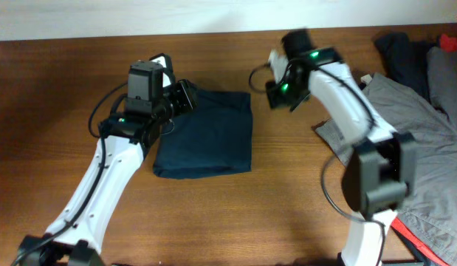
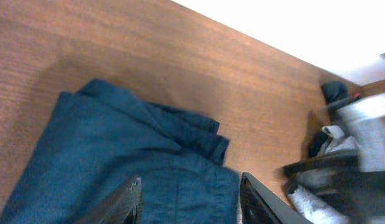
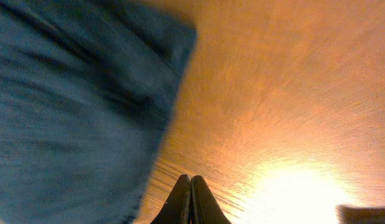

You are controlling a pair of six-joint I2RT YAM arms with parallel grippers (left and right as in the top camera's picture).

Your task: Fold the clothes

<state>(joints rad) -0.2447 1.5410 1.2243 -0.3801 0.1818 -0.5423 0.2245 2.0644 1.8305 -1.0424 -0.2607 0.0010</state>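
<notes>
The clothes, a pair of dark navy shorts (image 1: 206, 134), lie folded into a rough rectangle on the wooden table, left of centre. My left gripper (image 1: 186, 97) hovers over their top left corner. In the left wrist view it (image 2: 191, 200) stands open, with the shorts (image 2: 117, 149) spread flat below and nothing pinched between the fingers (image 2: 129, 200). My right gripper (image 1: 271, 94) hangs just past the shorts' top right corner. In the right wrist view it (image 3: 190, 200) is shut and empty over bare wood, with the shorts' edge (image 3: 74, 106) to its left.
A light grey garment (image 1: 409, 118) sprawls along the table's right side, with a black garment (image 1: 401, 48) and something red (image 1: 451, 41) behind it. The table's far edge (image 1: 213, 31) meets a white wall. My right arm (image 2: 360, 124) shows blurred in the left wrist view.
</notes>
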